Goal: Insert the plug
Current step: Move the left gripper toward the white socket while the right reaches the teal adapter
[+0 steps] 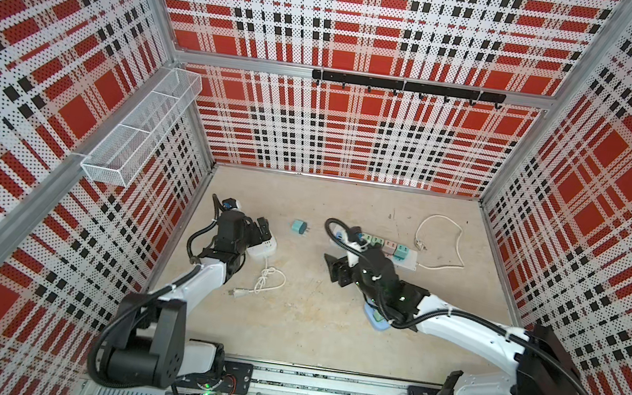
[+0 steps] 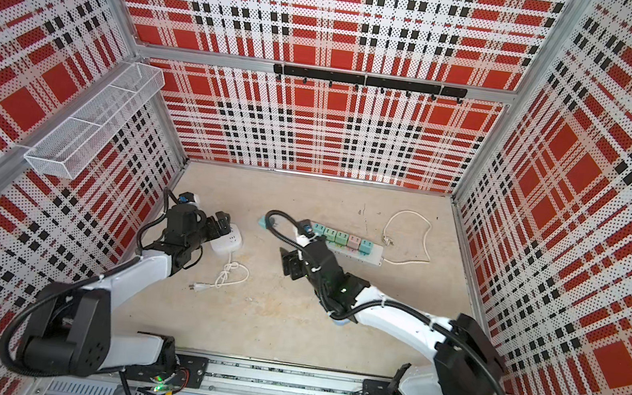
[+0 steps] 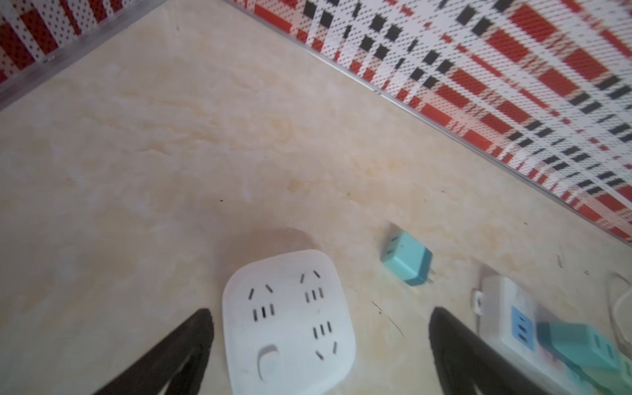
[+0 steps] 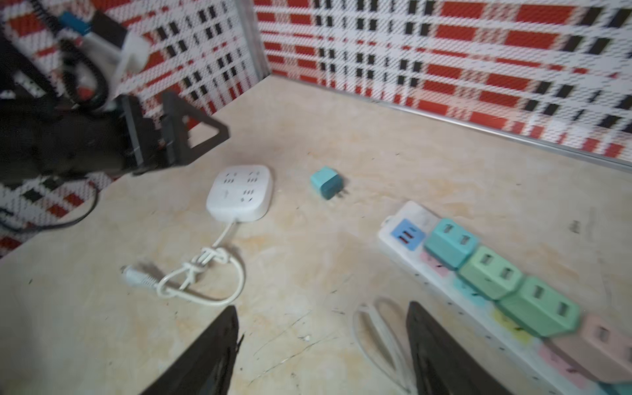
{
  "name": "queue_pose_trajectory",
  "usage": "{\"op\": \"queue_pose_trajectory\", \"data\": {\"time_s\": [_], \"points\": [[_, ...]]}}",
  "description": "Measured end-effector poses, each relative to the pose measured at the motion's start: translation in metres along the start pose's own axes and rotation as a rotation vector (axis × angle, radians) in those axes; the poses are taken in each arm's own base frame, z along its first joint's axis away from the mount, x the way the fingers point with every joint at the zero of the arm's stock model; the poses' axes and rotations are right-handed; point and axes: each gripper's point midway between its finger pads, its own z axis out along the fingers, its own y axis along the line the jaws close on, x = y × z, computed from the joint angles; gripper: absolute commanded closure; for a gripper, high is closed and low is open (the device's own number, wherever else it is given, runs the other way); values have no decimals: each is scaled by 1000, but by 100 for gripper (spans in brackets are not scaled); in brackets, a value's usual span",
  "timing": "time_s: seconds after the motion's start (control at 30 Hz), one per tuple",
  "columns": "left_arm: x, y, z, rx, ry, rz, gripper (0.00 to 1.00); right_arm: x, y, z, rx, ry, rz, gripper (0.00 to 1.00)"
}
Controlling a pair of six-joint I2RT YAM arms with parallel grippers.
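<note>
- The blue-green plug [image 1: 300, 228] is lying on its side on the bench [image 1: 308, 332], all by itself.
- It is sitting between the white square socket box [image 1: 265, 248] and the long power strip [image 1: 407, 264].
- The left claw [image 3: 320, 312] is hanging over the socket box, spread wide, holding nothing.
- The right claw [image 4: 321, 311] is hanging near the strip's end, spread apart and holding nothing.
- Colored plugs [image 4: 485, 270] are sitting in a row in the strip.
</note>
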Motion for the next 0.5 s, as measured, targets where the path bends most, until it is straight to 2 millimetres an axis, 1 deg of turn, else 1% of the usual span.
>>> {"op": "queue_pose_trajectory", "data": {"time_s": [0.07, 0.1, 0.2, 0.3, 0.37, 0.5], "points": [[0, 3, 19, -12, 34, -20, 1, 13, 18, 14, -40, 41, -22, 29], [-2, 2, 27, -16, 44, -23, 1, 18, 23, 19, -52, 57, -29, 29], [-11, -2, 50, -21, 57, -26, 1, 29, 31, 34, -67, 95, -39, 30], [-20, -4, 68, -29, 66, -29, 1, 31, 34, 43, -68, 109, -42, 29], [-22, -6, 79, -29, 78, -29, 2, 29, 34, 47, -67, 107, -39, 29], [-17, -11, 95, -31, 117, -17, 3, 25, 32, 50, -85, 106, -27, 29]]}}
